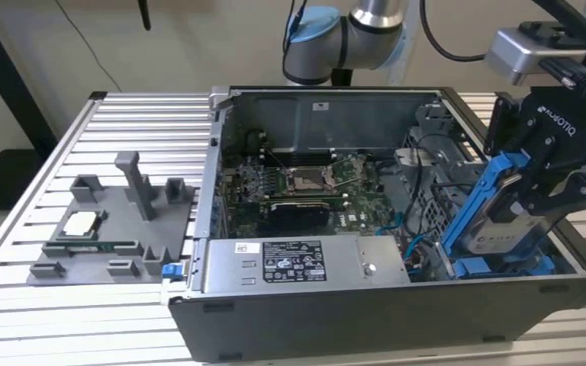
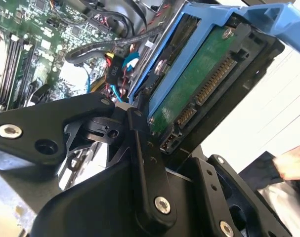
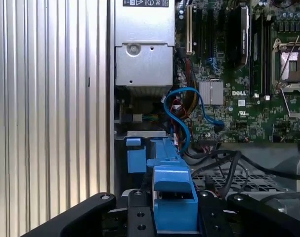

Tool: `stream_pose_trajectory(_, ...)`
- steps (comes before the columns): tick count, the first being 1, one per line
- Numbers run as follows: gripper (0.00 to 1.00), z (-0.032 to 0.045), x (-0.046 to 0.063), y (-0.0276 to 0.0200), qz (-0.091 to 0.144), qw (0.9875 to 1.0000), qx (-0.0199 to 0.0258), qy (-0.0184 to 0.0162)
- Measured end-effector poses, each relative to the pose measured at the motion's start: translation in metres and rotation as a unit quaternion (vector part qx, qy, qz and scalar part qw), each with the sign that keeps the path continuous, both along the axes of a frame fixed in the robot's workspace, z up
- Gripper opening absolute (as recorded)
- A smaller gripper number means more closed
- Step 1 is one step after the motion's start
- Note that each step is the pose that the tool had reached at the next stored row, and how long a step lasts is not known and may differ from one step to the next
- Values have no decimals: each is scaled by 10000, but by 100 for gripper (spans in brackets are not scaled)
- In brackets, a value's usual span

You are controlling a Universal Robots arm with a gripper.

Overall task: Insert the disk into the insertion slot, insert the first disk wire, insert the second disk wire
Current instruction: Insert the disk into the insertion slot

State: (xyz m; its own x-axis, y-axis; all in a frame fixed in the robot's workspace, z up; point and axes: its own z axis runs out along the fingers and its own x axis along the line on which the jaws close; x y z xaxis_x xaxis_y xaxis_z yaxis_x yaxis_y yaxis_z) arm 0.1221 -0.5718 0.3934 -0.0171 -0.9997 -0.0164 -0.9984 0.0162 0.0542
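The disk (image 1: 507, 232), a silver-grey drive in a blue carrier frame (image 1: 479, 200), hangs tilted over the right end of the open computer case (image 1: 375, 313). My gripper (image 1: 545, 194) is shut on it, its black fingers (image 2: 142, 148) clamping the frame from both sides. The disk's lower end sits just above the drive bay with blue parts (image 1: 502, 267) in the case. The second wrist view shows the disk's green board and connector (image 2: 204, 84). In the first wrist view the blue frame (image 3: 172, 197) sits between the fingers (image 3: 140, 212). A blue wire (image 3: 182, 113) loops inside the case near the bay.
Inside the case lie a motherboard (image 1: 304, 183) and a grey power supply box (image 1: 293, 263). A grey fixture with small parts (image 1: 110, 229) rests on the slatted table (image 1: 28, 305) at the exterior view's left. Black cables (image 2: 90, 49) run beside the bay. A person's hand (image 2: 293, 163) is nearby.
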Motion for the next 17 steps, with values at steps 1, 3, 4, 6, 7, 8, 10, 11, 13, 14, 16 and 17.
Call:
stream_pose_trajectory(1,33,-19,0,0,0,10000,0,0)
stream_pose_trajectory(3,33,-55,1,0,0,10000,0,0)
stream_pose_trajectory(4,33,-72,1,0,0,10000,0,0)
stream_pose_trajectory(6,33,-104,1,0,0,10000,0,0)
stream_pose_trajectory(7,33,-117,1,0,0,10000,0,0)
stream_pose_trajectory(8,33,-130,1,0,0,10000,0,0)
stream_pose_trajectory(10,33,-151,2,0,0,10000,0,0)
stream_pose_trajectory(11,33,-158,2,0,0,10000,0,0)
stream_pose_trajectory(13,33,-167,2,0,0,10000,2,0)
stream_pose_trajectory(14,33,-169,1,0,0,10000,3,0)
stream_pose_trajectory(16,33,-171,1,0,0,10000,8,0)
stream_pose_trajectory(17,33,-173,2,1,0,10000,12,-1)
